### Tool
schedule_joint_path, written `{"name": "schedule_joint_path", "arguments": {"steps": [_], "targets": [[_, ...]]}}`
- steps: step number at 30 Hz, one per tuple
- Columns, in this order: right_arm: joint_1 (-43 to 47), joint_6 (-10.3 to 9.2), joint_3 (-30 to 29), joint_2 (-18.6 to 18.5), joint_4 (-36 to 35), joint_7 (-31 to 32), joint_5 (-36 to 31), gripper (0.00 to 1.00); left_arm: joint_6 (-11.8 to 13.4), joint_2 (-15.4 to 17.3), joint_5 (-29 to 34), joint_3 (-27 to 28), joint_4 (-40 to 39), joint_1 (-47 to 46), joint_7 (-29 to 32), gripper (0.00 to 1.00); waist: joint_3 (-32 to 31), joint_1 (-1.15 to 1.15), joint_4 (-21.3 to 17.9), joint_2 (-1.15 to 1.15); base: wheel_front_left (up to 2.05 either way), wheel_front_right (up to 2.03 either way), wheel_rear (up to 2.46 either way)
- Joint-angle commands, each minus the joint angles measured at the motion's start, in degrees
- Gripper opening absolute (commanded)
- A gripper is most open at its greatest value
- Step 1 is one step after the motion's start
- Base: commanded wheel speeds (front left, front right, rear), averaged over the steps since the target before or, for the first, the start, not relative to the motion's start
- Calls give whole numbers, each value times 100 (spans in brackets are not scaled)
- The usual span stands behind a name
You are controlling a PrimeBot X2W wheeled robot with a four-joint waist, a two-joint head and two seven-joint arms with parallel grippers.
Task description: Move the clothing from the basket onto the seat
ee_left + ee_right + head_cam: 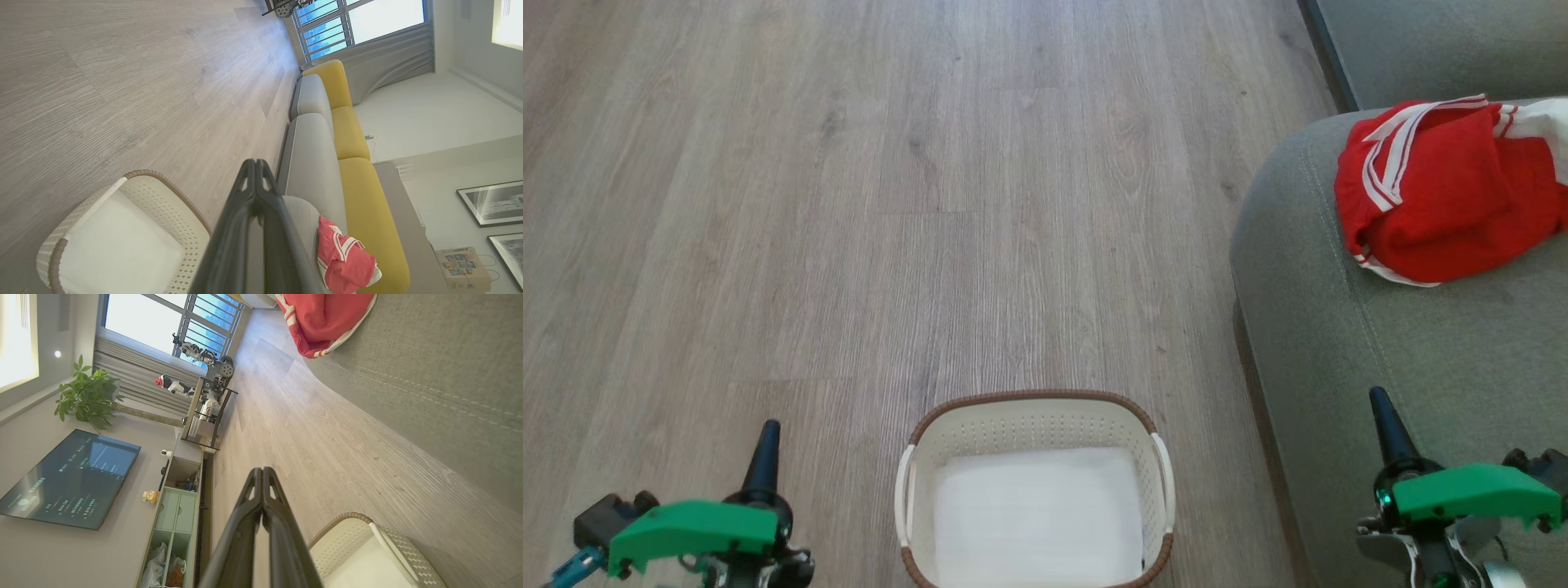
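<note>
Clothing [1445, 196] lies in a crumpled heap on the seat [1380, 351], at the upper right of your head view and close to the cushion's rounded edge. You see a bright red soft fabric, folded over itself into a rounded bundle. Paired thin white stripes run along its upper left fold, and more white trim peeks out along its lower edge. A broad white band shows at its right side, where the picture cuts it off. Your left wrist view shows the same bundle resting on the grey-green cushion just in front of the yellow back cushions [351, 134], its white stripes turned upward. The basket [1033, 402] stands on the wood-look floor [931, 204] at the bottom centre of your head view, well apart from the clothing, just beside the seat's front. A flat white liner sheet [1037, 514] lies on its bottom. Your left gripper [768, 445] hangs over the floor to the left of the basket, touching nothing. Its two dark fingers are pressed together, as your left wrist view shows. Your right gripper [1384, 425] hangs above the seat's near part, well short of the clothing. Its fingers are likewise closed against each other with nothing between them.
</note>
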Motion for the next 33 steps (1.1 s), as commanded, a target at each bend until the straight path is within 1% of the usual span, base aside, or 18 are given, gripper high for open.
{"name": "schedule_joint_path", "arguments": {"steps": [1, 33], "targets": [[-358, 0, 56, -18, -250, 61, 201, 0, -81, 18, -164, 249, -149, -360, 55, 0, 4, 0, -3, 0, 0, 0, 0], [-516, -1, -132, -13, -393, 598, 2310, 0, -621, -168, -1940, 809, -128, -711, 589, 0, 80, 0, -56, 0, 0, 0, 0]]}}
